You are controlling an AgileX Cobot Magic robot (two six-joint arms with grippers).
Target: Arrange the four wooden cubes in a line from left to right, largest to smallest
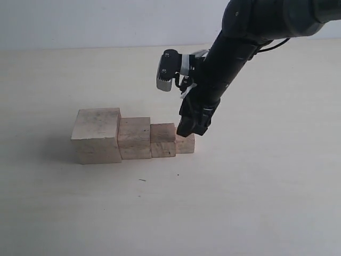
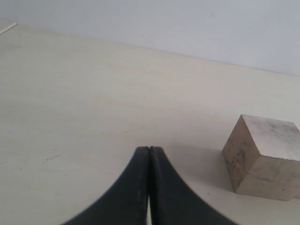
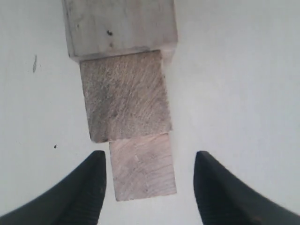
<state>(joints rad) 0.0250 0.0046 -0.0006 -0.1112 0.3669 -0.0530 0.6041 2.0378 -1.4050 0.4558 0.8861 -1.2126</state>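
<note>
Right end effector [image 1: 186,129] is above the end of the row, its fingers apart with the smallest cube [image 1: 186,144] sitting below them. In the right wrist view there is a sliver of pale surface [image 1: 256,186] showing on each side of that cube. One finger [image 3: 89,187] looks very close to it, and the other is a little further off. Neither finger is pressing on the wood.

Just beyond the fingertips is the third cube [image 1: 163,140], and it touches the smallest one face to face. Past that comes the second cube [image 1: 134,138], which butts against the third. Farthest from the right end effector is the largest cube [image 1: 96,136], at the far end of the line. All four rest flat on the surface in one tight row, and their tops step down toward the end effector. Their faces do not line up flush: in the wrist view the smallest cube sits slightly offset to one side of the third.

Left end effector [image 2: 149,151] has its fingers pressed together, the two dark tips meeting along a thin seam with nothing held between them. It hangs over bare surface. The largest cube sits ahead of it and off to one side, well apart from the fingertips, with one corner edge turned toward it.
</note>
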